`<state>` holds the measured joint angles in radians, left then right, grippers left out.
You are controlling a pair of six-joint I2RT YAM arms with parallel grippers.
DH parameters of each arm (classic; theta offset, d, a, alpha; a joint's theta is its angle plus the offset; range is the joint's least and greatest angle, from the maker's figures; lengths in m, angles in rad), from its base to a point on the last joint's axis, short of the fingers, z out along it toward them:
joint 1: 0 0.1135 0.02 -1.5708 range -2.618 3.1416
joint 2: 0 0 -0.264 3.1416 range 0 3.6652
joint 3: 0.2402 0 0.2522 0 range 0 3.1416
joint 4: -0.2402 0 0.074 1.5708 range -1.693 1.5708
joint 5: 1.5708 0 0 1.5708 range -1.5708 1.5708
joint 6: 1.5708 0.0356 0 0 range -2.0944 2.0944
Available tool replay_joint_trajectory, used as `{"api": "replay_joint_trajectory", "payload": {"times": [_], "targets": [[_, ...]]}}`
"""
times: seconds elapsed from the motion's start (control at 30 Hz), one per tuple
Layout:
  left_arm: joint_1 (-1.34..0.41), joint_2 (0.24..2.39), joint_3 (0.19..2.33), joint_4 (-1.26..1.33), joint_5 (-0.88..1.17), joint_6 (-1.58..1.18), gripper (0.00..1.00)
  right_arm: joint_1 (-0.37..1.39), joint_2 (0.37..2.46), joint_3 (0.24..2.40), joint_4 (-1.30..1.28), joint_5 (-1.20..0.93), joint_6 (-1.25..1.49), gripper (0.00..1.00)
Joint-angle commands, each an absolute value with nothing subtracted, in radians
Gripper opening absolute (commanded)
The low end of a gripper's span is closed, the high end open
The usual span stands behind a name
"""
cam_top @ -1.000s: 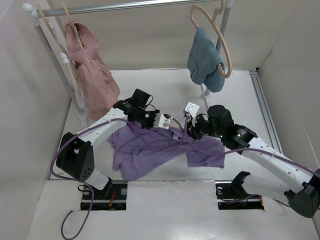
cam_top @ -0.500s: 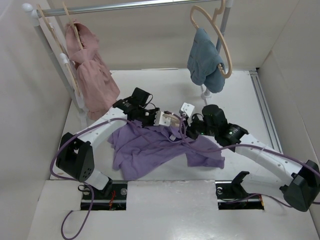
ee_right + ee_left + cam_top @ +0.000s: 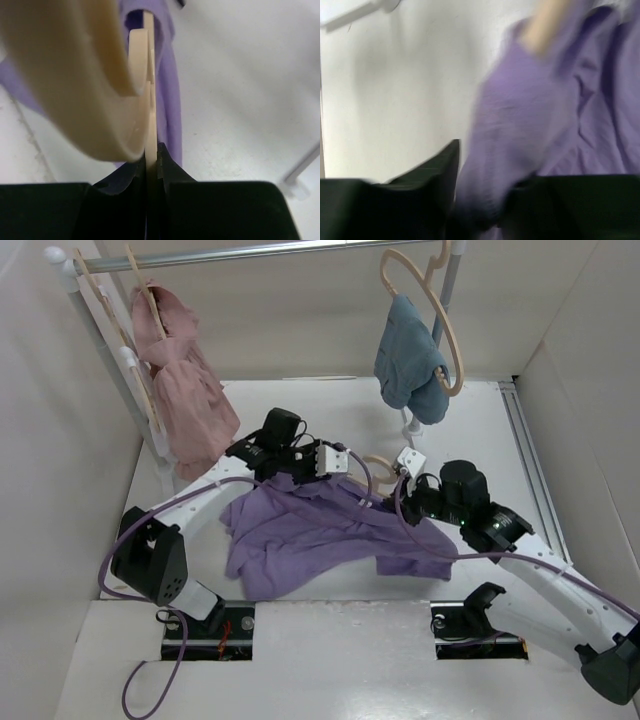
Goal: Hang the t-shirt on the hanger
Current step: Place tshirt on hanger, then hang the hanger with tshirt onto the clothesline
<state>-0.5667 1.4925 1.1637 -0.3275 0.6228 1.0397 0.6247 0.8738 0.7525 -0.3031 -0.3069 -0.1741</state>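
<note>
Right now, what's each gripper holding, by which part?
Right gripper pinches the hanger by its flat edge near the hook. Left gripper: a bunched fold of the t-shirt sits between its fingers; too blurred to tell whether clamped.

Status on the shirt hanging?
Done: right jaws are shut on the hanger. In hand: one hanger end seems tucked into the t-shirt; fabric sits between the left jaws, grip unclear. Left: most of the shirt lies crumpled on the table, not seated on both shoulders.

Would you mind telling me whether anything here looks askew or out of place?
Yes: the right-hand hanger on the rail hangs tilted, with the blue cloth bunched over one arm instead of spread. The t-shirt lies rumpled on the table.
</note>
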Motion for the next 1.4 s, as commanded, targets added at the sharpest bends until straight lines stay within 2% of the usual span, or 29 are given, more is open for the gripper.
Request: {"api": "replay_joint_trajectory", "payload": {"times": [0.0,0.03,0.07,0.1,0.2,0.37,0.5,0.7,0.73,1.0,1.17,1.37], "targets": [[-0.512,1.477,1.203,-0.265,0.523,0.943,0.31,0.611,0.828,0.77,-0.339,-0.276,-0.106,0.0],[-0.512,1.477,1.203,-0.279,0.523,0.956,0.43,0.6,0.828,0.77,-0.339,-0.276,-0.106,0.0],[-0.512,1.477,1.203,-0.279,0.537,0.947,0.92,0.589,0.828,0.796,-0.339,-0.276,-0.097,0.0],[-0.512,1.468,1.203,-0.279,0.537,0.933,1.0,0.589,0.844,0.808,-0.35,-0.276,-0.084,0.0],[-0.512,1.448,1.203,-0.233,0.537,0.823,1.0,0.589,0.888,0.889,-0.377,-0.25,-0.074,0.0],[-0.512,1.413,1.268,-0.105,0.381,0.579,1.0,0.589,1.006,1.132,-0.581,-0.106,-0.054,0.0],[-0.512,1.33,1.269,-0.006,0.325,0.464,1.0,0.598,1.13,1.414,-0.776,0.037,-0.032,0.0],[-0.512,1.163,1.169,0.152,0.247,0.301,1.0,0.621,1.369,1.946,-1.018,0.181,-0.02,0.0],[-0.512,1.148,1.16,0.161,0.238,0.285,1.0,0.621,1.403,2.077,-1.041,0.193,-0.02,0.0],[-0.531,1.068,1.085,0.117,0.287,0.27,1.0,0.611,1.744,2.599,-1.082,0.232,-0.092,0.0],[-0.541,1.059,1.048,0.081,0.287,0.27,1.0,0.588,1.756,2.596,-0.826,0.219,-0.092,0.0],[-0.541,1.039,1.013,0.071,0.287,0.27,1.0,0.568,1.799,2.586,-0.64,0.267,-0.092,0.0]]}}
